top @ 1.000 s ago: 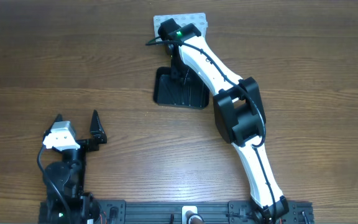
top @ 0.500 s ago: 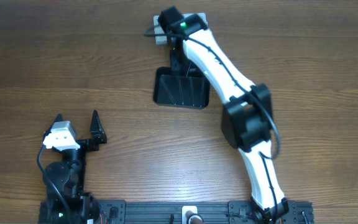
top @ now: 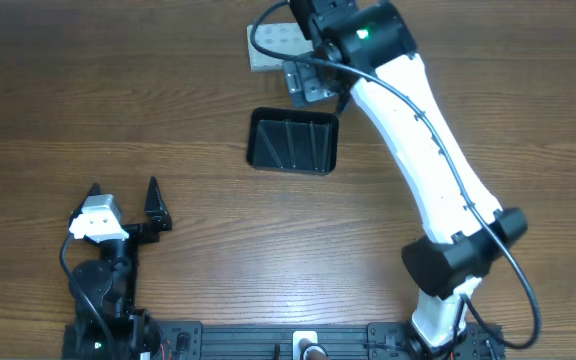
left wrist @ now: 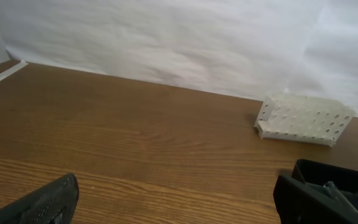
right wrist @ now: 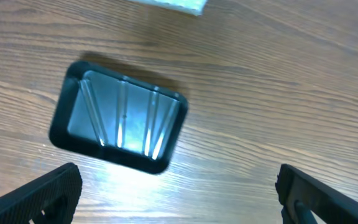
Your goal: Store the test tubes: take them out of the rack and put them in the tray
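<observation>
The black tray lies on the wooden table with several clear test tubes flat inside it. In the top view the tray sits just in front of the white perforated rack, which my right arm partly covers. The rack has no tubes standing up from it. My right gripper hangs high above the table beside the tray, open and holding nothing. My left gripper stays open and unloaded at the near left, far from the tray.
Bare wooden table surrounds the tray and the rack on all sides. A white backdrop rises behind the table's far edge. Both arm bases stand on the black rail at the near edge.
My right arm has risen and pulled back from low over the tray, its elbow swinging right. The tray is now uncovered. The left arm has not moved.
</observation>
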Available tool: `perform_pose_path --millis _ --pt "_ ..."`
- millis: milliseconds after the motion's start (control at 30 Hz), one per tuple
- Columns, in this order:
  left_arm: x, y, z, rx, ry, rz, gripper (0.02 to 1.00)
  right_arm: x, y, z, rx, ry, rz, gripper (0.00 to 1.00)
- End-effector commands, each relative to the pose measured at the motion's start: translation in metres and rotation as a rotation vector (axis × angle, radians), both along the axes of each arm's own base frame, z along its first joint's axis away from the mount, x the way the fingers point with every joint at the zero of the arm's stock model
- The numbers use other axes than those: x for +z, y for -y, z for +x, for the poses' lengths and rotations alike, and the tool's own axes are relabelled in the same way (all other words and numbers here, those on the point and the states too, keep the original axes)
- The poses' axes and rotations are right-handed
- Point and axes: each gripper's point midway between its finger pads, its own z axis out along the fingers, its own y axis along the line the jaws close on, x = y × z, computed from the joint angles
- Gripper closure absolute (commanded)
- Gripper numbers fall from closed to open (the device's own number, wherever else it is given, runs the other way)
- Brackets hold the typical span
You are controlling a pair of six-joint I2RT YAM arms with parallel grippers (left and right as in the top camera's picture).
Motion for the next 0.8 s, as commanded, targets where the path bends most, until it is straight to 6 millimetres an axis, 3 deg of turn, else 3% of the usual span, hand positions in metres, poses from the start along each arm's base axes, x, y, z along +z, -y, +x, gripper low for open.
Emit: perform_pose_path --millis 33,200,367,600,800 --pt "-0.001 0.003 0.0 -0.018 0.0 0.017 0.02 0.042 0.025 -0.017 -0.012 0.088 -0.023 0.009" --pt "-0.001 0.003 0.0 -0.018 0.0 0.017 0.02 0.064 0.05 -0.043 -0.039 0.134 -0.058 0.009" --pt "-0.001 0.003 0.0 -0.018 0.0 0.017 0.02 0.067 0.081 -0.081 -0.064 0.149 -0.098 0.007" --pt "-0.001 0.003 0.0 -0.018 0.0 0.017 0.018 0.046 0.108 -0.129 -0.076 0.215 -0.06 0.009" --pt "-0.001 0.003 0.0 -0.018 0.0 0.017 0.02 0.016 0.116 -0.143 -0.021 0.348 -0.03 0.009"
